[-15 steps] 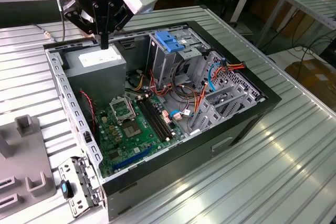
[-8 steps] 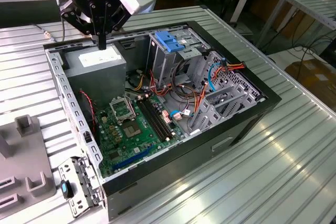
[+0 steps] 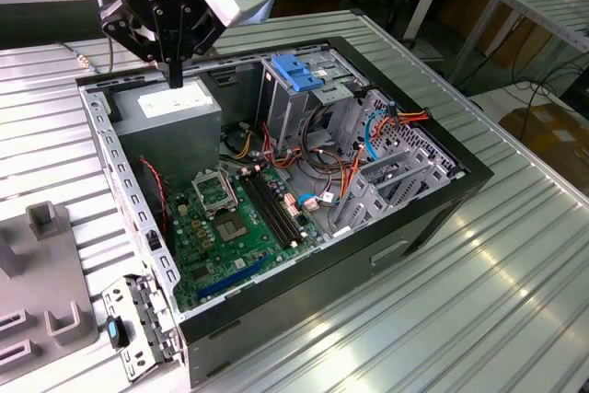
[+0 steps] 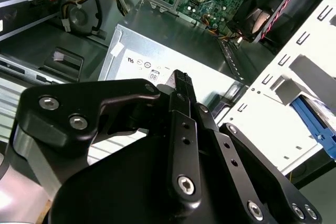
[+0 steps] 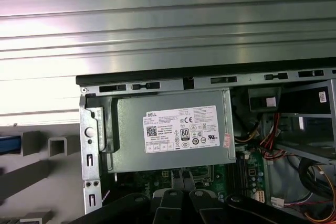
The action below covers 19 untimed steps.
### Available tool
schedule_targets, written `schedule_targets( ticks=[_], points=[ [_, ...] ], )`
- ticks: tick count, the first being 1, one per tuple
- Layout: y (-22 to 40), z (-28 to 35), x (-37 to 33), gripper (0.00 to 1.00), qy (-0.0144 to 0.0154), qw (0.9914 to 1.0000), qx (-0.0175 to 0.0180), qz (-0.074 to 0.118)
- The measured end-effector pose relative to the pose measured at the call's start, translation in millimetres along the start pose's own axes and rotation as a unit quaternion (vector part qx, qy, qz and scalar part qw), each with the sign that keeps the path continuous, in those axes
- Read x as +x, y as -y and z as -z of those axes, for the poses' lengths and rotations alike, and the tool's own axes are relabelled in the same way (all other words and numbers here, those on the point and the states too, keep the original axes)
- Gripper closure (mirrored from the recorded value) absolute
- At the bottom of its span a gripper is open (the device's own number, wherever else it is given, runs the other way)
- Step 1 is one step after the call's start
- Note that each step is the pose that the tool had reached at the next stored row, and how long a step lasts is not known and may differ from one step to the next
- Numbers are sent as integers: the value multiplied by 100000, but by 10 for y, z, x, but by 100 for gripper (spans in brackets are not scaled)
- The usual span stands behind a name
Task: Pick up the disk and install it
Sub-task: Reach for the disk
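Our end effector [image 3: 175,78] hangs closed and empty above the power supply [image 3: 170,112] inside the open computer case [image 3: 304,306]. The disk [image 4: 312,121] sits outside the case, beyond its perforated wall, by the grey fixture [image 3: 55,315] on the table. We judge it stiff, fairly heavy, slick-faced and shock-sensitive. It is best gripped across the bracket's long edges, near mid-length.

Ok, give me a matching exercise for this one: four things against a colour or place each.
Things:
1. gripper
2. power supply
3. motherboard
4. drive cage plate

Descriptions:
A. green, flat on the case floor
B. bright blue plastic
C. grey box with a white label
D. black, hovering just above the power supply

Pairs: 1-D, 2-C, 3-A, 4-B
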State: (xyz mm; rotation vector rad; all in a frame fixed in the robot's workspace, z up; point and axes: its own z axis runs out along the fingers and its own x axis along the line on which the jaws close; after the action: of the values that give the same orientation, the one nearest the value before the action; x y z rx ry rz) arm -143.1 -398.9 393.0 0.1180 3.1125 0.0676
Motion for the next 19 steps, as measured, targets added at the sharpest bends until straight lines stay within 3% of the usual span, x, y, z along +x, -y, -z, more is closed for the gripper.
schedule_targets(
  ticks=[19],
  points=[
    [5,-2,63,89,-2,100000,0,-1]
  ],
)
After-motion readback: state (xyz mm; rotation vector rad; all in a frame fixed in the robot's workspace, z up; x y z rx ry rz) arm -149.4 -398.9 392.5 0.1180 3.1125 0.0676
